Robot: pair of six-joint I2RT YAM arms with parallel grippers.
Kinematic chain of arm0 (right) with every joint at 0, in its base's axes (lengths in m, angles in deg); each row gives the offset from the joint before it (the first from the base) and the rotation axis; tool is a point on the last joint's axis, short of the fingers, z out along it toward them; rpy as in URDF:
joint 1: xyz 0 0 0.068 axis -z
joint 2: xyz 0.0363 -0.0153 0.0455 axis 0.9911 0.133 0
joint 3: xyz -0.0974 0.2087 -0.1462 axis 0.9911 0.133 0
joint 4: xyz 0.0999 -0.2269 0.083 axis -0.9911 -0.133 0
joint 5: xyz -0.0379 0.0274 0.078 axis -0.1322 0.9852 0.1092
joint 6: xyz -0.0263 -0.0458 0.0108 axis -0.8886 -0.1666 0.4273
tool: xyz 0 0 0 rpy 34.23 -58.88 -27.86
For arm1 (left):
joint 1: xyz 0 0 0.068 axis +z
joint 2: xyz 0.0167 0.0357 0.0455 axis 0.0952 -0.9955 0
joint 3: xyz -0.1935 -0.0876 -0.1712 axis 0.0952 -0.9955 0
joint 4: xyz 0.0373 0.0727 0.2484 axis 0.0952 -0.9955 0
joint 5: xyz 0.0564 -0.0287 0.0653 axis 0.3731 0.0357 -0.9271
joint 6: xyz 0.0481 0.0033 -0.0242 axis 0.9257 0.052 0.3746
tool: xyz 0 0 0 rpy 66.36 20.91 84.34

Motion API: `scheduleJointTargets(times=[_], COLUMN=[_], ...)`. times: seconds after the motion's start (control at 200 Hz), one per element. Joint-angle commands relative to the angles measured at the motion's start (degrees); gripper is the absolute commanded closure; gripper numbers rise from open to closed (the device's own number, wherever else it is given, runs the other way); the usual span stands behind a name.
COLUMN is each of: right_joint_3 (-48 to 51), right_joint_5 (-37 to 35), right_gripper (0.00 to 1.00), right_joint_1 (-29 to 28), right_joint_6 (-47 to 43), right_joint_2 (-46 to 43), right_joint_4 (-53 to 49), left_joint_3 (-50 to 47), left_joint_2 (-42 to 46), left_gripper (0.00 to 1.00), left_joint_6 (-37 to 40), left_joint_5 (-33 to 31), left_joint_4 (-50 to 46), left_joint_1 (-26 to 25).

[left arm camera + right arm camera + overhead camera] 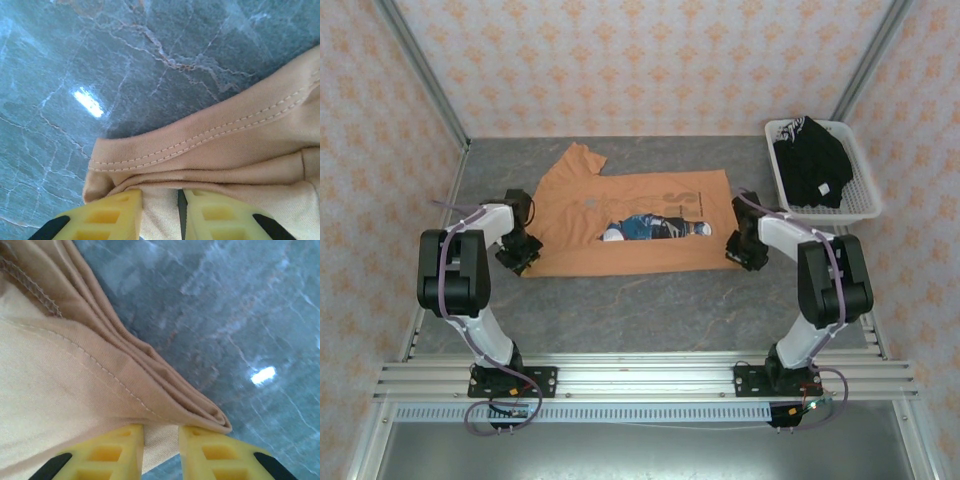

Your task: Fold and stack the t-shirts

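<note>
The orange t-shirt lies across the middle of the grey table, its near part doubled over so that the blue-and-white print peeks through a gap. My left gripper is at the shirt's near-left corner, and in its wrist view it is part open over the hemmed orange cloth. My right gripper is at the shirt's near-right corner and there it is part open over stacked orange layers. Black garments lie bunched in the basket.
The white slatted basket stands at the back right, close behind the right arm. Bare marbled tabletop runs between the shirt and the arm bases. Patterned walls enclose the table on three sides.
</note>
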Motion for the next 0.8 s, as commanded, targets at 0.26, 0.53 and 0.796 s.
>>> scheduleJointTargets(times=[0.26,0.53,0.796], right_joint_3=[2.08,-1.83,-6.29], right_joint_5=[-1.22,3.80,5.00], right_gripper=[0.59,0.67,0.71], right_joint_1=[-0.15,-0.66,-3.44], right_joint_6=[-1.47,-2.19,-0.03], right_joint_2=[-13.05,-7.56,5.40], right_joint_4=[-4.42,1.84,5.07], left_joint_3=[-4.74,-3.68,0.43], left_joint_2=[17.43,14.02,2.61], left_gripper=[0.54,0.62,0.68], left_joint_6=[-0.16,-5.48,-7.65], left_joint_5=[1.97,9.69,8.39], left_joint_4=[-6.26,3.96,8.25], left_joint_1=[0.56,-1.70,-7.55])
